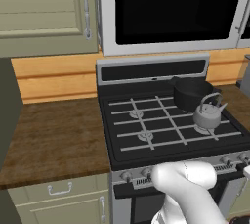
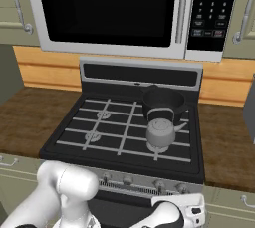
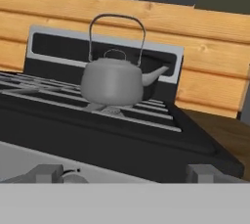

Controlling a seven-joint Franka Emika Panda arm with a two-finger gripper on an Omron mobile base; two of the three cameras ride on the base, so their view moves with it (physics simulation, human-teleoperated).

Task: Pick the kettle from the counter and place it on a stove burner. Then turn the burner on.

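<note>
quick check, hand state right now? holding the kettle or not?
Hand: open or shut cannot be told. It holds nothing: the kettle stands free on the front right stove burner.

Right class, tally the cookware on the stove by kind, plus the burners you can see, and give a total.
kettle: 1
black pot: 1
stove burner: 4 (2 bare, 1 under the kettle, 1 under the pot)
Total: 6
</note>
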